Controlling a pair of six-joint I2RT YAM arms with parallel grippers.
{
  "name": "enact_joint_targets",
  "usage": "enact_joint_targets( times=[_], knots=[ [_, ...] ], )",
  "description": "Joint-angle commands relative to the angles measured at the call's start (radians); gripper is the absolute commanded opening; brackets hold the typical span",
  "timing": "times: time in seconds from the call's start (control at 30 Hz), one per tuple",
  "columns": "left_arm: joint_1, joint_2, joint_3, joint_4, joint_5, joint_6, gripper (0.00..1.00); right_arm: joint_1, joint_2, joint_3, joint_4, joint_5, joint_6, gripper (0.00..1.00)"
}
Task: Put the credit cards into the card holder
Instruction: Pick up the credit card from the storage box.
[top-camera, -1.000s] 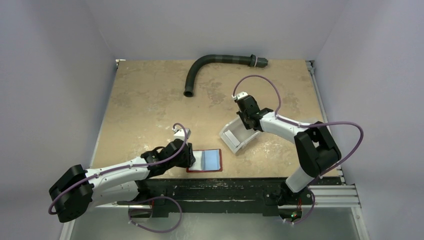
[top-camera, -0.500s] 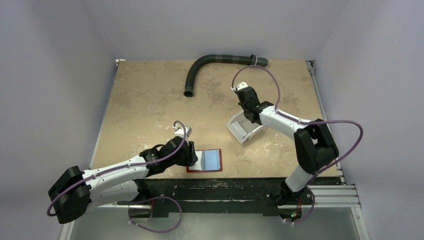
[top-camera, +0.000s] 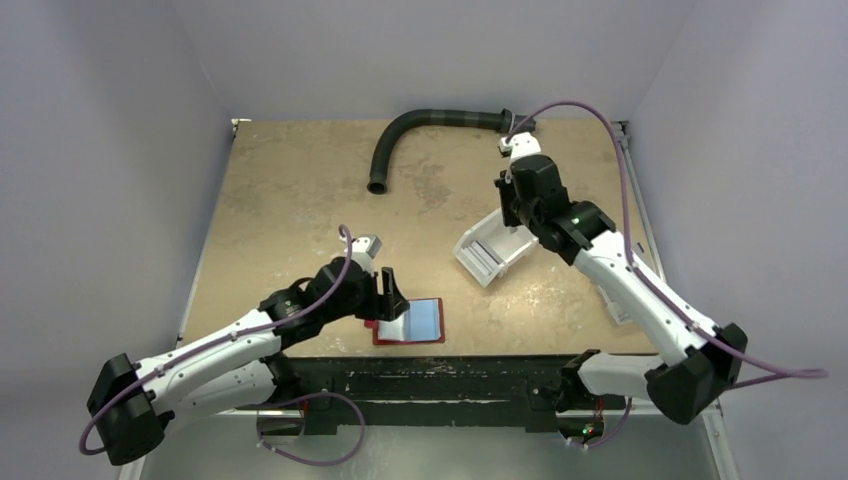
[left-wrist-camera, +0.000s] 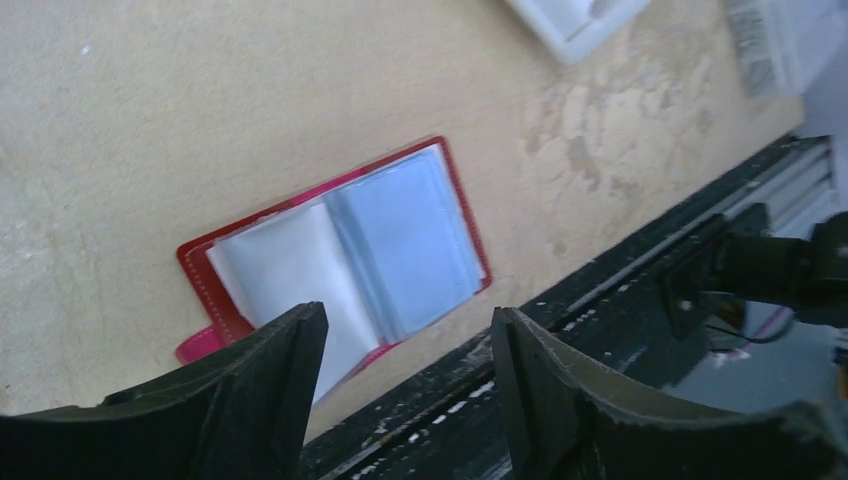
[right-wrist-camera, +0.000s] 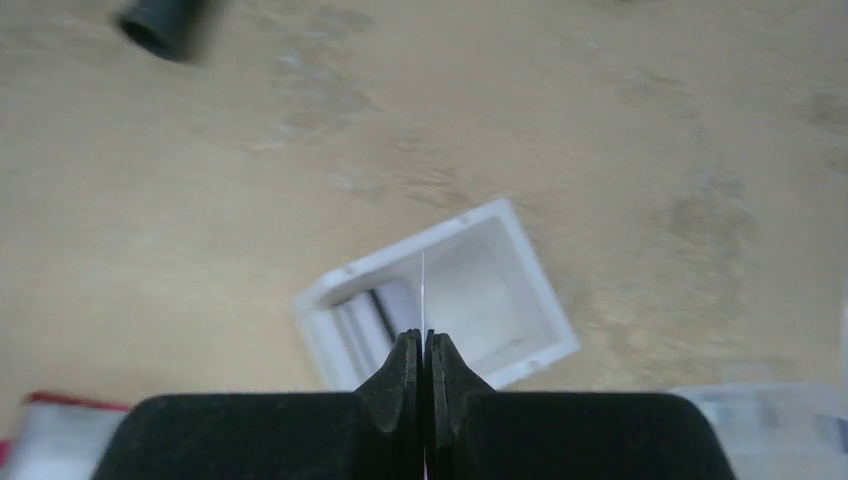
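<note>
Fingertips of the right gripper (right-wrist-camera: 422, 352) were clenched on a single credit card (right-wrist-camera: 423, 290). From the wrist camera it showed edge-on as a thin pale line standing up between them. The card hung over the white plastic bin (right-wrist-camera: 490, 290), which sat askew on the tan table (top-camera: 290, 200), right of centre. At one end of the bin, more credit cards (right-wrist-camera: 375, 315) appeared to stand on edge, though blur hid their number.

Nearer the arms' bases, the dark-red card holder (left-wrist-camera: 340, 250) lay open and flat close to the table's front edge. Its clear sleeves faced up and its snap tab (left-wrist-camera: 195, 345) stuck out on one side. No card could be made out in the sleeves. The left gripper (left-wrist-camera: 408, 320) hovered just above the holder's left side, its two black fingers (left-wrist-camera: 260, 400) spread wide with nothing between them and neither touching the leather.

Holder and bin were apart, with the bin farther back and to the right. A curved black hose (top-camera: 400, 125) rested along the table's far edge, well away from both. A clear compartmented box (left-wrist-camera: 780, 45) sat by the right edge, partly hidden in the overhead view beneath the right arm (top-camera: 640, 290), which stretched from its base up over the bin.
</note>
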Motion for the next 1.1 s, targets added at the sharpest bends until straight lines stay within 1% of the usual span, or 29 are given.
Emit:
enact_joint_targets(
  times=[0.0, 0.03, 0.1, 0.17, 0.23, 0.27, 0.33, 0.47, 0.6, 0.67, 0.8, 0.9, 0.97, 1.07],
  knots=[
    [0.013, -0.069, 0.112, 0.01, 0.12, -0.004, 0.69, 0.007, -0.084, -0.016, -0.019, -0.489, 0.259, 0.0],
    [0.014, -0.085, 0.121, 0.027, 0.151, -0.015, 0.7, 0.007, -0.114, -0.051, 0.038, -0.606, 0.309, 0.0],
    [0.014, -0.121, 0.125, 0.089, 0.208, -0.053, 0.72, 0.008, -0.196, -0.163, 0.22, -0.773, 0.431, 0.0],
    [0.015, -0.157, 0.116, 0.162, 0.256, -0.103, 0.73, 0.009, -0.286, -0.295, 0.463, -0.891, 0.572, 0.0],
    [0.015, -0.198, 0.102, 0.216, 0.266, -0.142, 0.72, 0.011, -0.351, -0.44, 0.67, -0.943, 0.727, 0.0],
    [0.015, -0.223, 0.091, 0.239, 0.249, -0.164, 0.72, 0.011, -0.367, -0.478, 0.747, -0.967, 0.79, 0.0],
    [0.015, -0.268, 0.063, 0.275, 0.222, -0.21, 0.72, 0.018, -0.385, -0.525, 0.845, -0.98, 0.873, 0.0],
    [0.015, -0.283, -0.025, 0.507, 0.257, -0.315, 0.71, 0.053, -0.415, -0.623, 1.053, -0.932, 1.001, 0.0],
    [0.015, -0.252, -0.062, 0.616, 0.266, -0.366, 0.7, 0.083, -0.429, -0.67, 1.171, -0.874, 1.064, 0.0],
    [0.014, -0.235, -0.085, 0.703, 0.279, -0.398, 0.69, 0.095, -0.429, -0.687, 1.221, -0.849, 1.085, 0.0],
    [0.012, -0.179, -0.105, 0.816, 0.305, -0.433, 0.59, 0.115, -0.418, -0.709, 1.284, -0.806, 1.108, 0.0],
    [0.013, -0.157, -0.131, 0.886, 0.312, -0.46, 0.48, 0.131, -0.411, -0.714, 1.29, -0.779, 1.103, 0.0],
    [0.013, -0.157, -0.137, 0.886, 0.303, -0.462, 0.45, 0.138, -0.41, -0.721, 1.29, -0.764, 1.101, 0.0],
    [0.013, -0.155, -0.142, 0.889, 0.295, -0.461, 0.43, 0.154, -0.409, -0.74, 1.301, -0.738, 1.1, 0.0]
  ],
)
